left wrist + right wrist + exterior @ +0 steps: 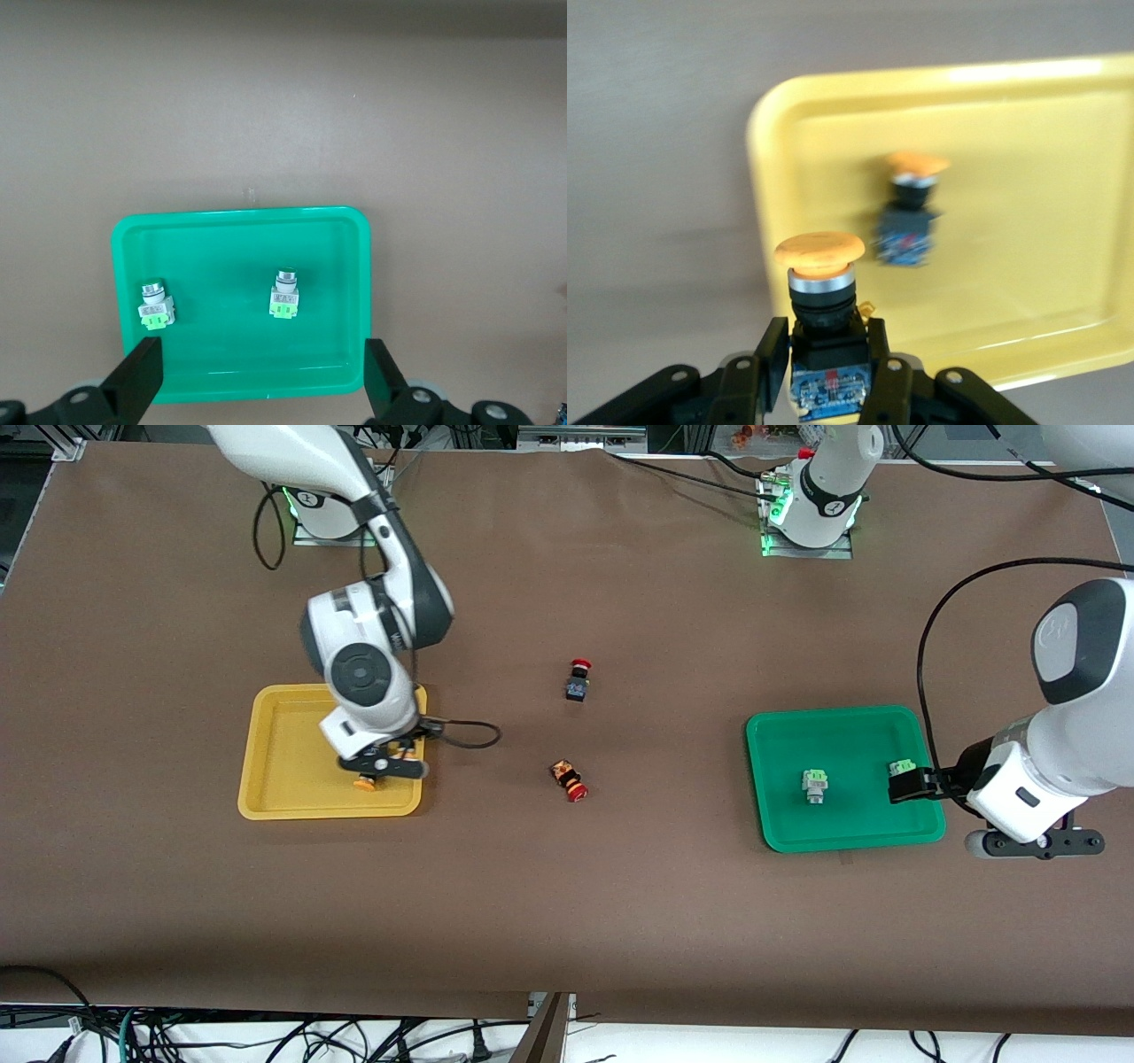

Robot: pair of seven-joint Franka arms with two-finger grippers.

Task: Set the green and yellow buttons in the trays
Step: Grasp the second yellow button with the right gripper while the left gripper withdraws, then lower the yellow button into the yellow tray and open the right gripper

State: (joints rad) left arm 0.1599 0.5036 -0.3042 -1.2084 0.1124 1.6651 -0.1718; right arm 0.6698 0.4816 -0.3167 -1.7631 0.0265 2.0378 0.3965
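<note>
Now a yellow button [822,292] is gripped by the right gripper [383,769] over the yellow tray [275,779], another [911,212] lying inside. Both green buttons [283,297] are kept in the green tray [842,726], at whose three o'clock edge the left gripper [261,390] is held wide open.

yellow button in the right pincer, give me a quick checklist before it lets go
1. Right pincer shut on a yellow button: ok.
2. Held button over the yellow tray: ok in the front view; the wrist view shows it near the rim.
3. Other yellow button in that tray, apart from the held one: ok.
4. Both green buttons in the green tray: ok.
5. Left pincer open, waiting at the green tray: ok.
6. Red buttons on the table, outside both trays: ok.
</note>
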